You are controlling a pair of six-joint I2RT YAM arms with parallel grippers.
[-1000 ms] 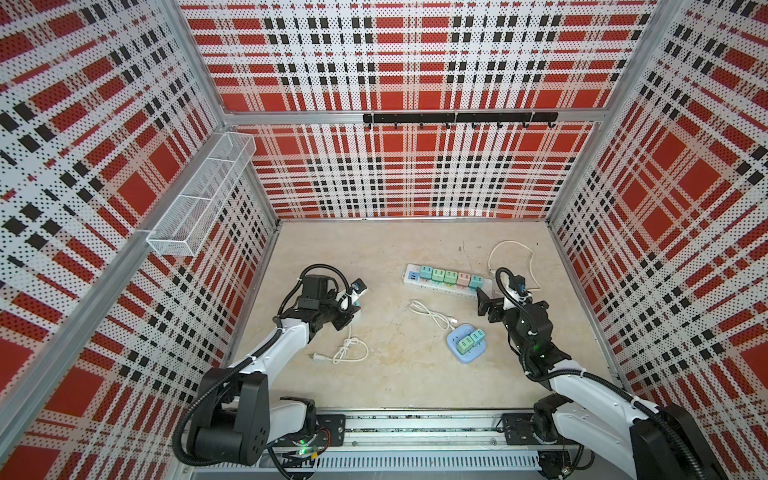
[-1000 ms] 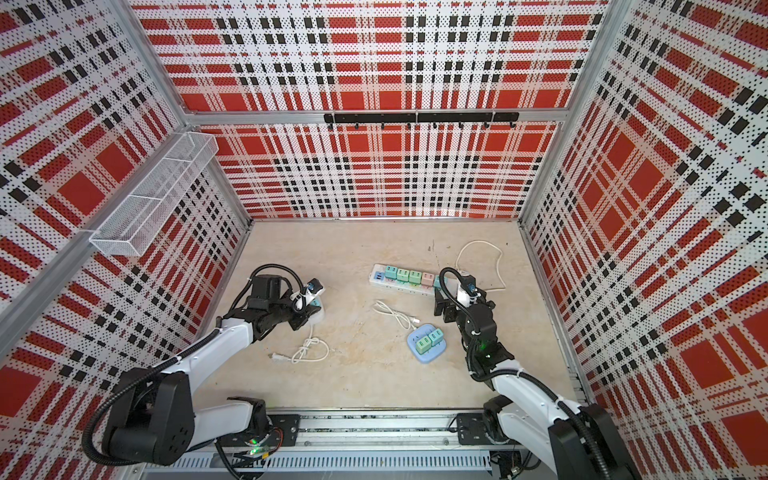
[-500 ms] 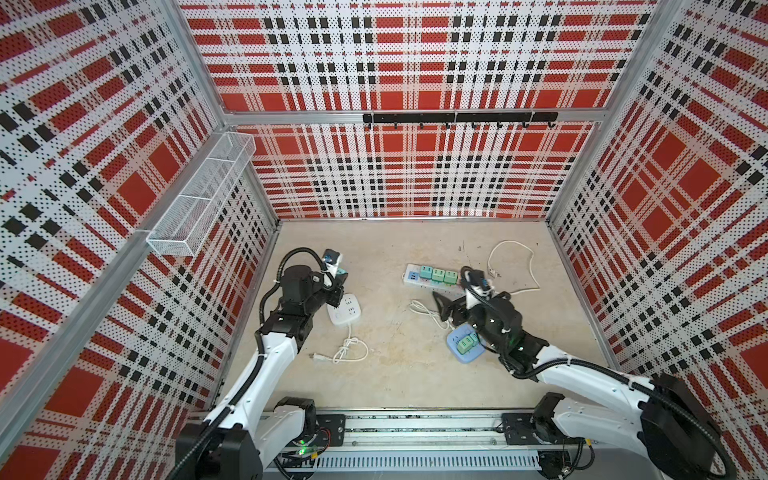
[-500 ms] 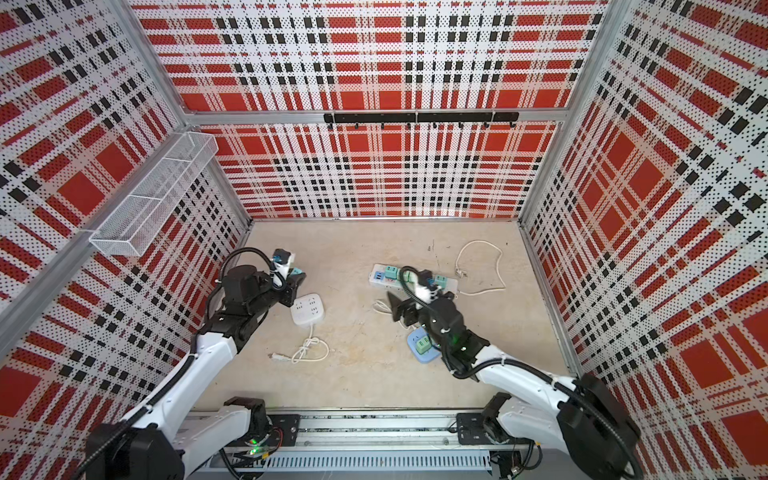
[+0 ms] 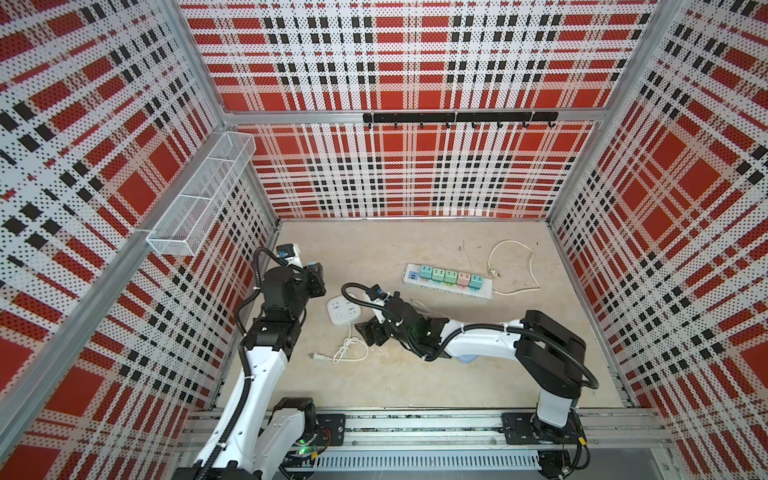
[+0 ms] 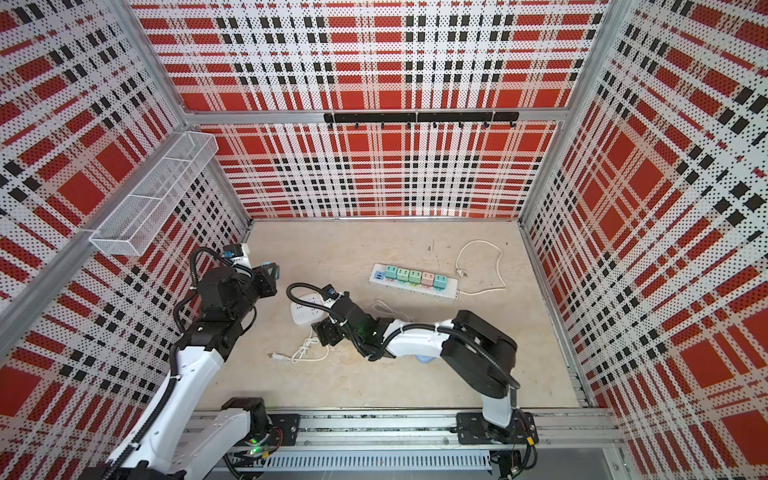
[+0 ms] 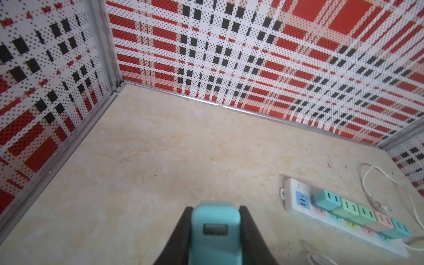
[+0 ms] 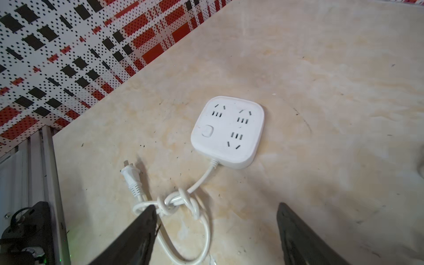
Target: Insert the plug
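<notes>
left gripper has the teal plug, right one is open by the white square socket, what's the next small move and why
Likely ease the right gripper forward and down onto the white square socket to steady it: its jaws stand open with the socket just ahead, lying loose, outlets empty, while the left gripper is shut on the teal plug.

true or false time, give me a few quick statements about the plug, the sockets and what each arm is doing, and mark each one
1. The left fingers clamp a teal plug. True.
2. The right fingers grip the cord of the square socket. False: they stand open with nothing between them.
3. A plug already sits in the square socket. False: all three of its outlets are empty.
4. The long strip carries five coloured cubes. True.
</notes>
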